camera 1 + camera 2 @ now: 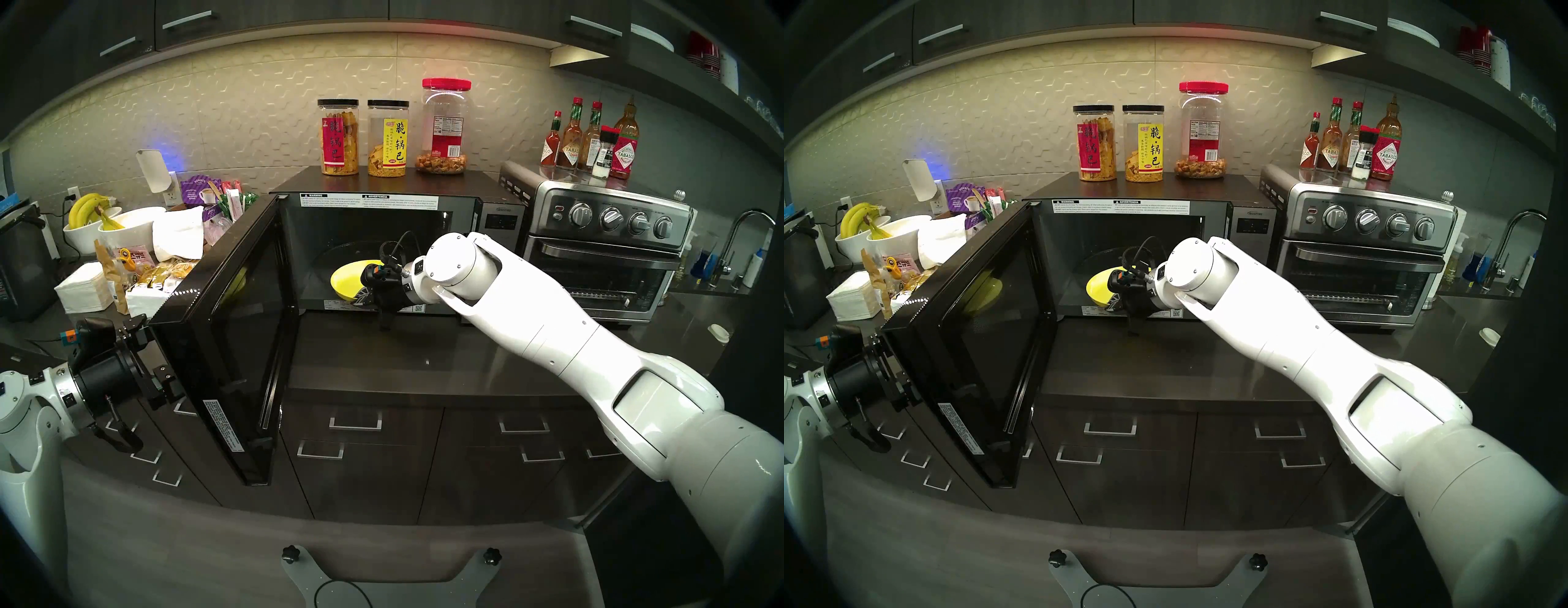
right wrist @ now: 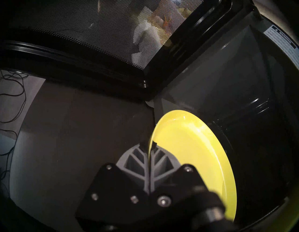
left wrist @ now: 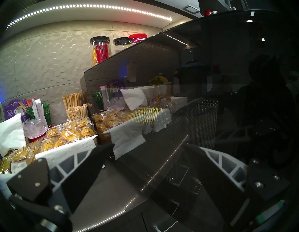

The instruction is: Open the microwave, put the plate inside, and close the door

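The microwave (image 1: 445,182) stands on the counter with its door (image 1: 237,339) swung wide to my left. My right gripper (image 1: 365,294) is shut on the rim of the yellow plate (image 1: 348,278). The plate is tilted, partly inside the cavity mouth above the glass turntable. In the right wrist view the fingertips (image 2: 154,144) pinch the plate (image 2: 194,145) rim, with the door (image 2: 97,32) mesh window beyond. My left gripper (image 1: 155,354) is open, right beside the door's outer glass. The left wrist view shows this left gripper (image 3: 148,145) spread wide with the door (image 3: 210,97) glass just ahead.
Three snack jars (image 1: 384,138) sit on the microwave. A toaster oven (image 1: 606,263) with sauce bottles (image 1: 589,140) on top stands to the right. Bowls of bananas (image 1: 97,220), snack packs (image 3: 69,134) and napkins (image 1: 82,288) crowd the counter left of the door. A faucet (image 1: 738,242) is at the far right.
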